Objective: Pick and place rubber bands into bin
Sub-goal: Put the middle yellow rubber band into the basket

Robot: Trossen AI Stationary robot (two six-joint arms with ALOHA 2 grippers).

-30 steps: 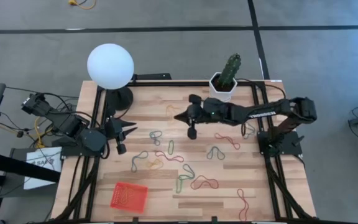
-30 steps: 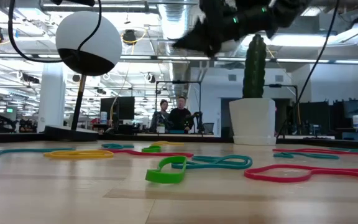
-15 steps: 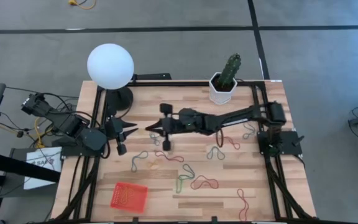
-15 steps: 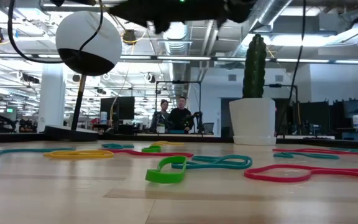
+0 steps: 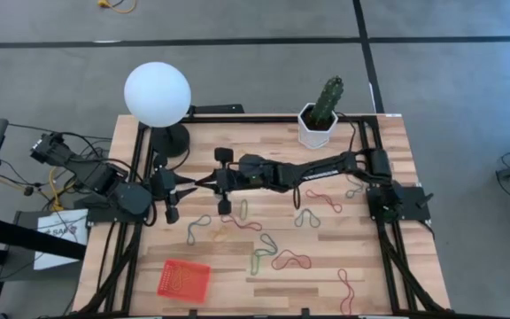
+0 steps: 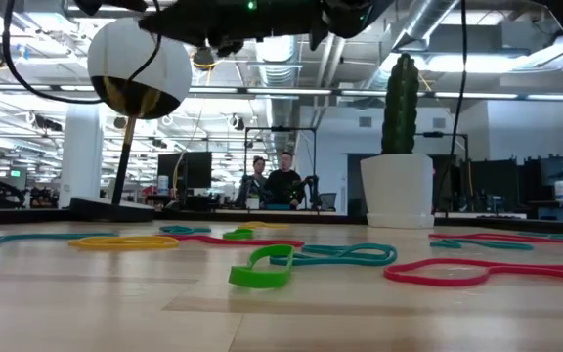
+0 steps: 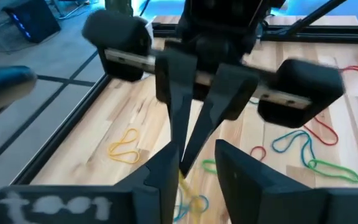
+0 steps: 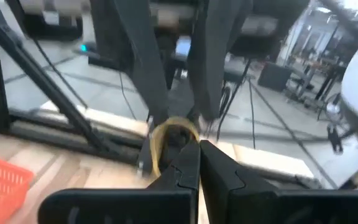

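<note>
My right gripper [image 5: 205, 183] reaches across the table to its left side and is shut on a tan rubber band [image 8: 168, 139], well above the wood. My left gripper [image 5: 189, 185] faces it tip to tip and is open. Its fingers [image 7: 160, 180] stand on either side of the right gripper's tips. Several red, green, grey-blue and tan rubber bands [image 5: 253, 223] lie flat on the table, one green one close in the low view [image 6: 262, 269]. The orange-red mesh bin [image 5: 183, 280] stands near the front left corner. My right gripper pinches the tan band between its two fingertips [image 8: 188, 163]. The fingers lie level and point toward the table's left edge. The band's free loop [image 8: 160, 134] sticks out past the tips, clear of the table. My left gripper: whether its fingers touch the band cannot be told.
A white globe lamp [image 5: 157, 94] stands at the far left corner and a cactus in a white pot [image 5: 319, 120] at the far edge. Black frame rails [image 5: 388, 257] run along the table's sides. Two people [image 6: 272, 181] stand far behind the table.
My right gripper has travelled from near the cactus pot toward the table's left edge, staying high above the table, until its tips reach between my left gripper's fingers.
</note>
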